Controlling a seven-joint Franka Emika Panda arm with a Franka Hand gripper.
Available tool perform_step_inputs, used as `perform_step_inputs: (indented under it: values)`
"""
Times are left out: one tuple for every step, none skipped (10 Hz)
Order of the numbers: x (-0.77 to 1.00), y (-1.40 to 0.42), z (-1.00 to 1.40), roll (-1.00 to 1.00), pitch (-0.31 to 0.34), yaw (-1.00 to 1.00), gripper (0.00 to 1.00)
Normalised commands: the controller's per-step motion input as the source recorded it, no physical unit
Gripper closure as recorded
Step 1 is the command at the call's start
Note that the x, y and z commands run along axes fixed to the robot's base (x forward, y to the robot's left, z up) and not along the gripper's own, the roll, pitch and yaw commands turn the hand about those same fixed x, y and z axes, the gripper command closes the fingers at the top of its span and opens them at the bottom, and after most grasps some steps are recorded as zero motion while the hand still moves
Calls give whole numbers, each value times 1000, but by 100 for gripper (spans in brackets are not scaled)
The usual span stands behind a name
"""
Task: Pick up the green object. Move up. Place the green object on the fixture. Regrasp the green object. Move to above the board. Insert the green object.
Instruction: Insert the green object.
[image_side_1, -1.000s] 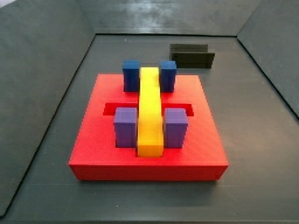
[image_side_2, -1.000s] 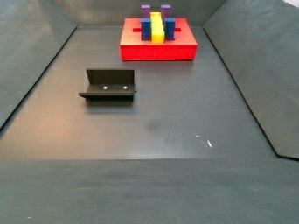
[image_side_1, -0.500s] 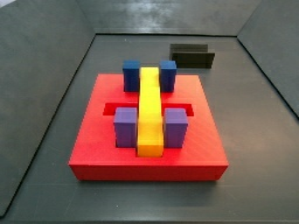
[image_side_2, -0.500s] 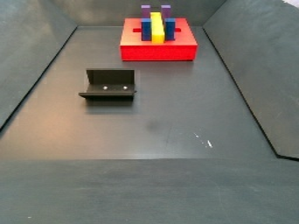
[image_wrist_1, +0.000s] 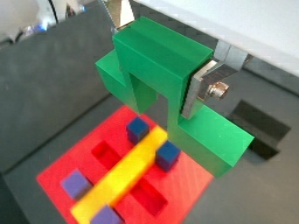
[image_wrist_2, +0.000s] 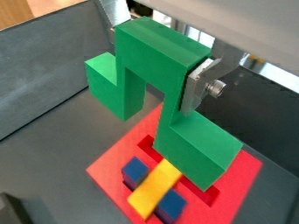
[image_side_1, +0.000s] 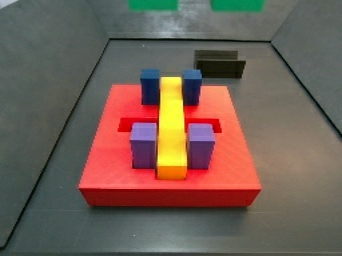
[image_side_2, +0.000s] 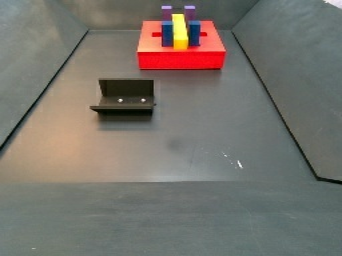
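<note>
— Where's your end effector (image_wrist_2: 187, 83)?

— High over the board (image_wrist_2: 117, 171), clamped on the green object (image_wrist_2: 163, 96), legs down.

— What could go wrong?

— Descend misaligned and you'll jam a leg on the yellow bar (image_wrist_1: 122, 175).

— What's hidden?

— The far finger; a side view shows only green legs at the frame's edge.

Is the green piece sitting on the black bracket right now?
No, the fixture stands bare in a side view, while the gripper holds the green object above the board.

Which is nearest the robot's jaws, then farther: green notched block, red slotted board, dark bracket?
1. Green notched block: held between the jaws of the gripper.
2. Red slotted board: directly below.
3. Dark bracket fixture: on the floor beside the board.
</note>
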Motion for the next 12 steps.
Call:
perform_step_inputs:
  values:
    - [349, 0, -517, -296, 0, 234, 100]
    - [397, -63, -600, -240, 0, 609, 100]
    - [217, -180, -789, -150, 17, 686, 100]
    - [0, -429, -780, 0, 106, 591, 100]
    - [-343, -494, -720, 0, 0, 326, 100]
    - [-931, -280, -409, 0, -107, 0, 100]
    - [-749, -74, -397, -24, -100, -257, 100]
    - [-494, 0, -320, 0, 0, -314, 100]
    - [-206, 3, -300, 0, 11, -220, 100]
    - [0, 0, -194, -57, 0, -91, 100]
    - [180, 0, -291, -161, -33, -126, 100]
    - [197, 0, -243, -231, -113, -109, 100]
